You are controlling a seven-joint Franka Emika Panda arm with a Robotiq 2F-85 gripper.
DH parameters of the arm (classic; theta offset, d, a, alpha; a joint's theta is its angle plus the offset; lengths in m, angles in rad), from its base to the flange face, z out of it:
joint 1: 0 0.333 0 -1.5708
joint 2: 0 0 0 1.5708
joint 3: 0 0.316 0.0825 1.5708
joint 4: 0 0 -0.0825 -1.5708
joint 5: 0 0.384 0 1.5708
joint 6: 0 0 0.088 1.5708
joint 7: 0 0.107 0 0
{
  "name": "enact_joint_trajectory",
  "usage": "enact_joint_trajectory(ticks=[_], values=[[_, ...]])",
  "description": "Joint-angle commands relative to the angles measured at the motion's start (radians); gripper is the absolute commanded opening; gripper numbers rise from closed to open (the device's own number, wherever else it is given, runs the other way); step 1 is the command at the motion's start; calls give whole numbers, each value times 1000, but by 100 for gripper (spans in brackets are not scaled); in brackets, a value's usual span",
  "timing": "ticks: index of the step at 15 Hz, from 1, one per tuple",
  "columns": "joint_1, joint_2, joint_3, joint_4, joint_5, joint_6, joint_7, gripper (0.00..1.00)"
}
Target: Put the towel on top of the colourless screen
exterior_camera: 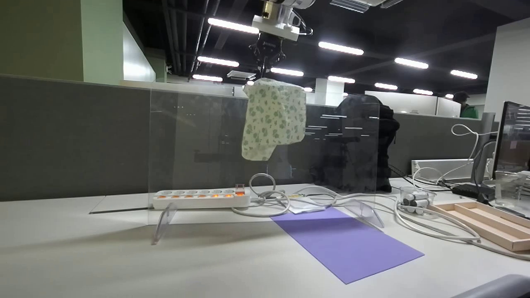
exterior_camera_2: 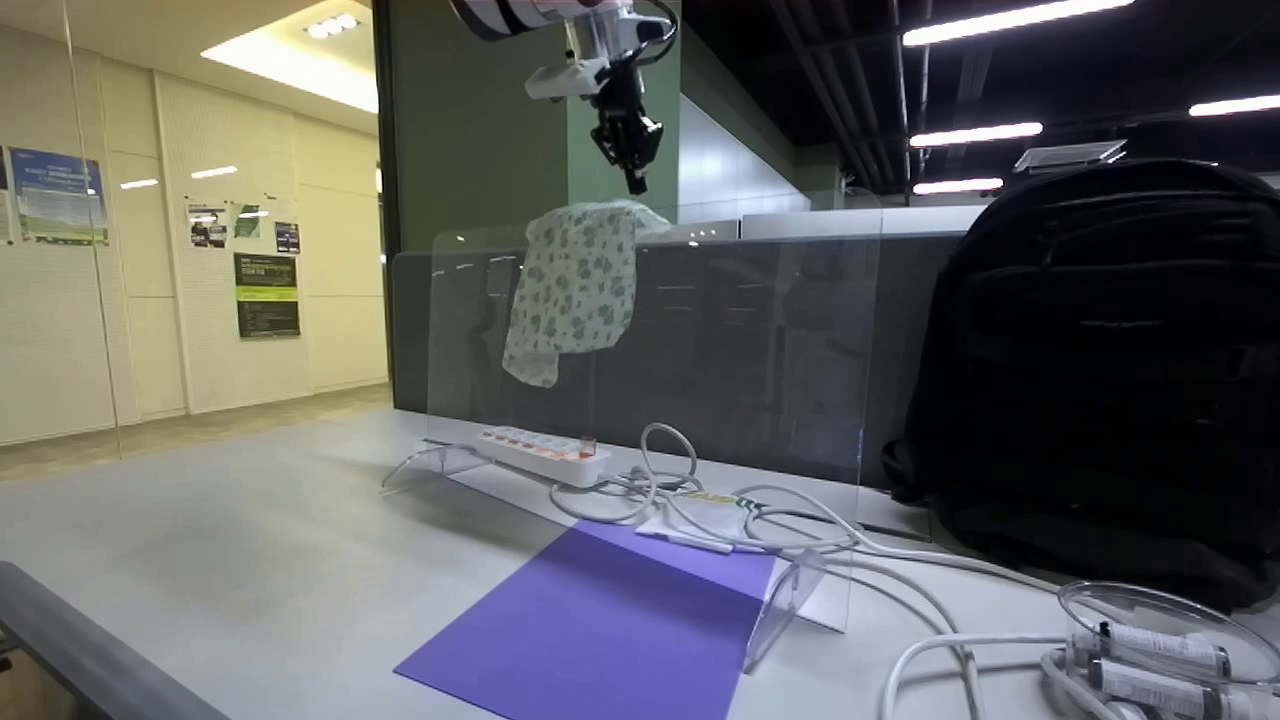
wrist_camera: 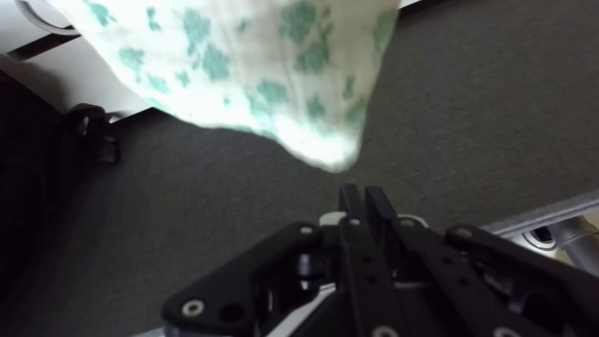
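Note:
The pale towel (exterior_camera: 275, 118) with green prints hangs over the top edge of the colourless screen (exterior_camera: 198, 136). It shows there too in an exterior view (exterior_camera_2: 575, 285), with a short corner pointing towards the far side of the clear screen (exterior_camera_2: 740, 340). My gripper (exterior_camera: 263, 74) is above the towel's top. In an exterior view the gripper (exterior_camera_2: 637, 186) stands just above the cloth, apart from it. In the wrist view the fingertips (wrist_camera: 360, 187) are slightly parted with nothing between them, and the towel (wrist_camera: 262, 70) lies beyond them.
A white power strip (exterior_camera: 201, 199) and loose cables (exterior_camera: 269, 200) lie behind the screen. A purple sheet (exterior_camera: 348, 244) lies partly under it. A black backpack (exterior_camera_2: 1110, 380) stands beside it against the grey partition (exterior_camera: 74, 140). A wooden tray (exterior_camera: 484, 223) is at the side.

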Motion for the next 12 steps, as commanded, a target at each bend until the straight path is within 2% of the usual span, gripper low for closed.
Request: enact_joint_trajectory(ticks=[1, 6, 9, 10, 12], values=[[22, 39, -24, 90, 28, -63, -5, 40], [33, 19, -23, 90, 36, -62, -12, 73], [41, -13, -17, 76, 35, -110, -29, 94], [47, -25, -17, 70, 32, -132, -28, 98], [55, -59, -14, 45, 24, -158, -46, 100]])
